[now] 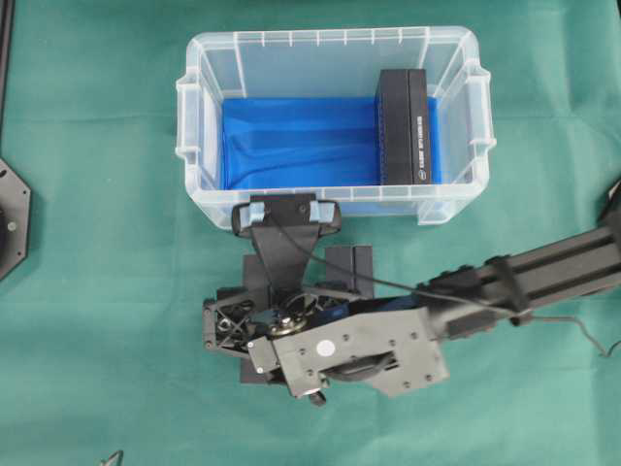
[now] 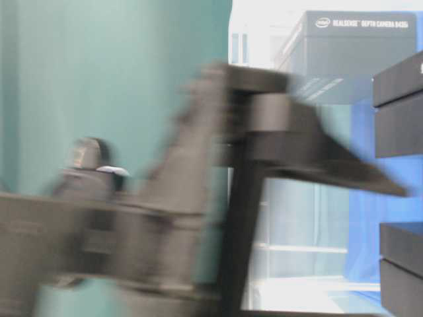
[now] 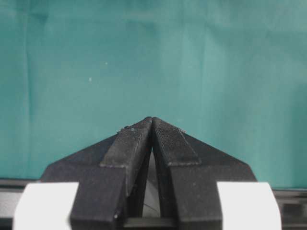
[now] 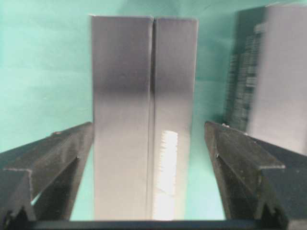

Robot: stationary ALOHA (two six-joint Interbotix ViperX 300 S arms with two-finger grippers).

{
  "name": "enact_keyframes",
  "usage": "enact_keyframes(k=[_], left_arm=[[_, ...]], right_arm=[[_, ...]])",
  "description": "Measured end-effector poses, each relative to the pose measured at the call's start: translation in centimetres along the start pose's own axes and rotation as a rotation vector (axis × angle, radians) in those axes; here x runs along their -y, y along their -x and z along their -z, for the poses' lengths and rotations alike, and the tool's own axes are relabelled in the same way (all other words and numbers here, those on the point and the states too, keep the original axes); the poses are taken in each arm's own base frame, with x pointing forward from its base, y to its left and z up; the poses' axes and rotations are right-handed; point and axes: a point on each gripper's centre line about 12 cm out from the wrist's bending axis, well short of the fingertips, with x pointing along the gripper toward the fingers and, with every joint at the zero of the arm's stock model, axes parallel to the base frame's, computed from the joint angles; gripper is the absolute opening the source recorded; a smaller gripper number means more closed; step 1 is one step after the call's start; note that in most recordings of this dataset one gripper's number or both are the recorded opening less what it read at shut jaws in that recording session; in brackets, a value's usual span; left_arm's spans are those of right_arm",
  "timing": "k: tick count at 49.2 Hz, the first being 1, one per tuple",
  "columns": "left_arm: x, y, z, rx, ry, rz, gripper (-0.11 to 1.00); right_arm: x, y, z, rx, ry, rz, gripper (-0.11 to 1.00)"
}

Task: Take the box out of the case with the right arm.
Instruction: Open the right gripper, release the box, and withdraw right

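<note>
**A:** Starting at the left, what is the left gripper (image 3: 152,120) doing?

**B:** Its jaws are pressed together with nothing between them, above bare green cloth (image 1: 87,340).

**A:** And the right gripper (image 4: 148,126)?

**B:** It is spread wide on the near side of the case (image 1: 199,126). It straddles a dark carton (image 4: 120,96) lying on the cloth and touches neither face. A second carton (image 4: 273,76) lies to its right.

**A:** Where is the box?

**B:** The box (image 1: 403,126) stands on edge at the right end of the case, on the blue sheet (image 1: 291,136).

**A:** How will it handle?

**B:** I'd judge it to be stiff, light cardboard with a smooth, possibly slippery finish. I would pinch it across the narrow faces from above.

**A:** What is hard to see?

**B:** The table-level view is smeared by the blurred arm. From overhead, the wrist hides the fingers and most of the cartons.
</note>
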Motion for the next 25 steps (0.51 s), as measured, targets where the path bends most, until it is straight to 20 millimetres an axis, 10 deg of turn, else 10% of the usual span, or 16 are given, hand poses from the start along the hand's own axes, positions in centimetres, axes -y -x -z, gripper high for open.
enact_keyframes(k=[13, 25], left_arm=[[0.0, 0.0, 0.0, 0.0, 0.0, 0.0, 0.02], [0.0, 0.0, 0.0, 0.002, 0.0, 0.0, 0.02]], right_arm=[[-0.7, 5.0, -2.6, 0.035, 0.012, -0.056, 0.89], [-0.5, 5.4, -3.3, 0.052, 0.054, -0.023, 0.89]])
